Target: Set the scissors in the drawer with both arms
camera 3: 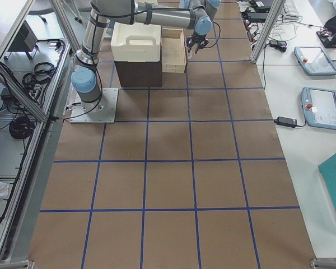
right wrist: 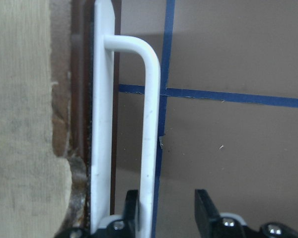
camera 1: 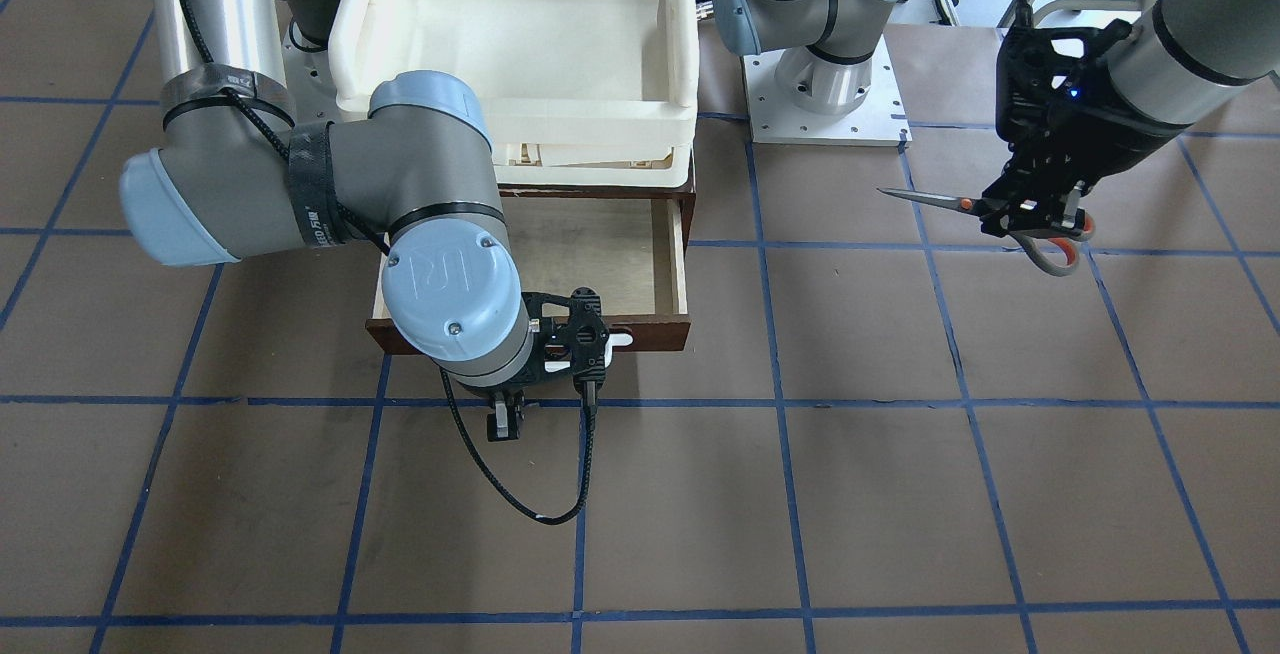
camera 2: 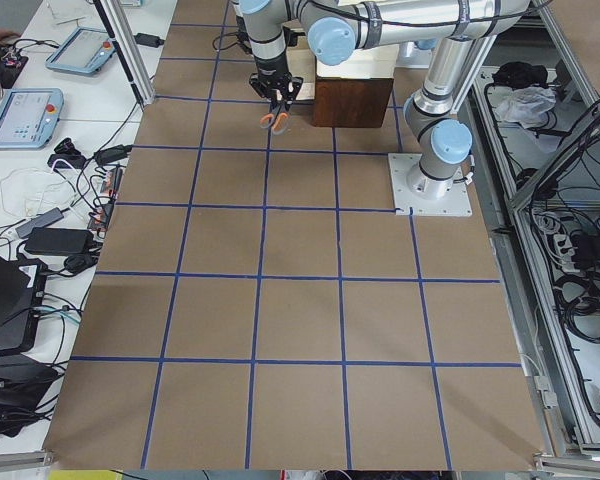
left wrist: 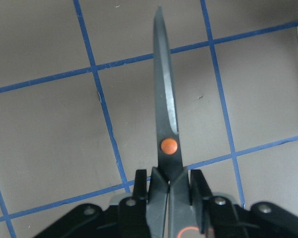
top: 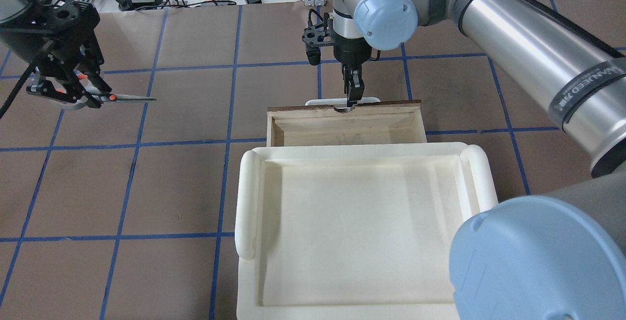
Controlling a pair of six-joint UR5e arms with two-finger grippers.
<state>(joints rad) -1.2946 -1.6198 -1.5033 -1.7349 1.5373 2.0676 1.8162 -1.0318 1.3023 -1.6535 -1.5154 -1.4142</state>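
On my left wrist camera the scissors (left wrist: 167, 114) run off at 6 o'clock, their loops lost behind my left pincer (left wrist: 169, 184), which the edge cuts too. My right pincer (right wrist: 168, 204) and the handle (right wrist: 150, 124) are clipped at 6 o'clock. Front-facing, my right arm (camera 1: 455, 304) covers the 9 o'clock half of the drawer (camera 1: 678, 254) front. Overhead, the tray (top: 248, 197) hides the drawer's 6 o'clock part. In the right side view my right pincer is too small to judge.

The scissors (camera 1: 940, 200) — blades closed and level — hang clamped at the handles in the left gripper (camera 1: 1035, 219), well apart from the drawer (camera 1: 600, 254) — pulled open.
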